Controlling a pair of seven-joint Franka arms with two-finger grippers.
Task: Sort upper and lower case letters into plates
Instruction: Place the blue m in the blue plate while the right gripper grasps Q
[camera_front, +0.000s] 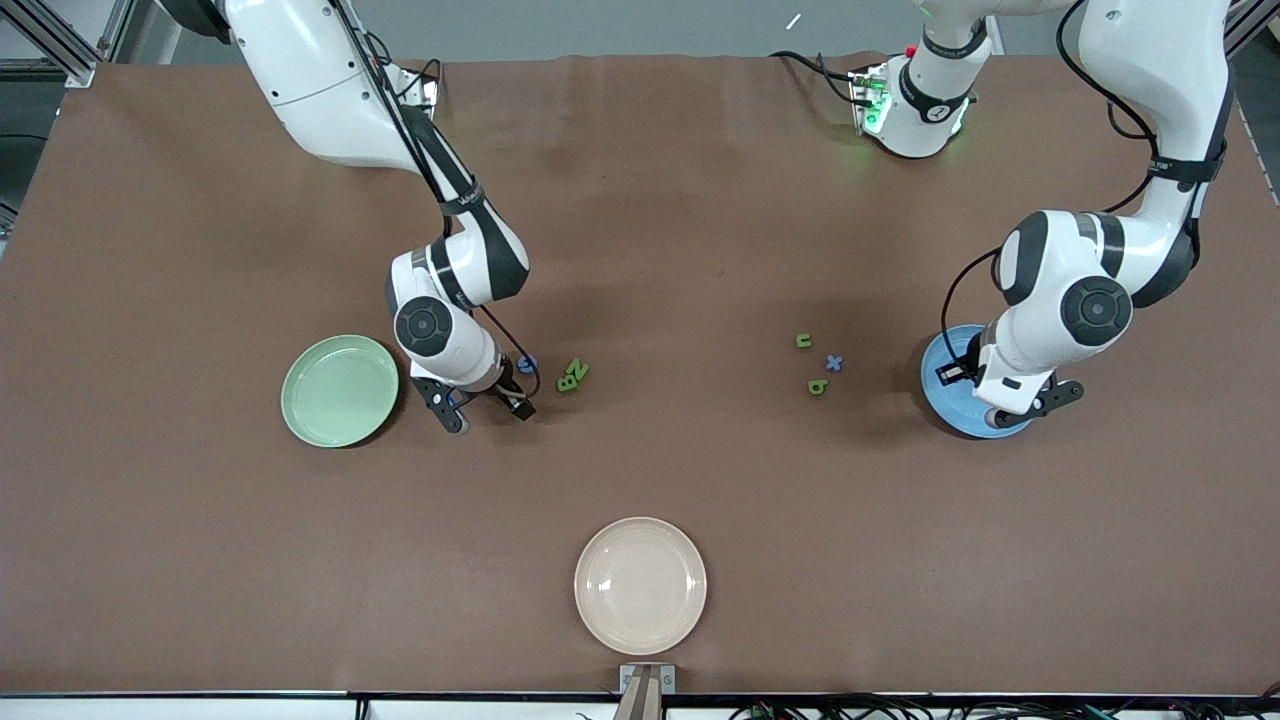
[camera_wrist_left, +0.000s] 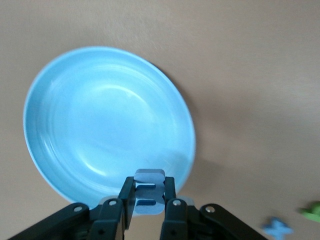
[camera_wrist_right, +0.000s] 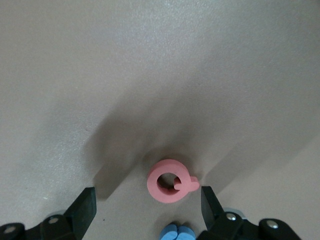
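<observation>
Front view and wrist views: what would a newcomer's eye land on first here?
Probably the left gripper over the blue plate, shut on a small blue letter. Next, the right gripper, low over the table beside the mint green plate, its jaws open on either side of a pinkish red Q-shaped letter. Loose green and blue letters lie between the two plates, and a cream plate sits nearest the front camera.

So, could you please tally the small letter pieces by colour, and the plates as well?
Green flat letter pieces: 4
Blue flat letter pieces: 4
Pinkish-red flat letter piece: 1
Round shallow plates, mint green, blue, cream-white: 3
Total: 12
</observation>
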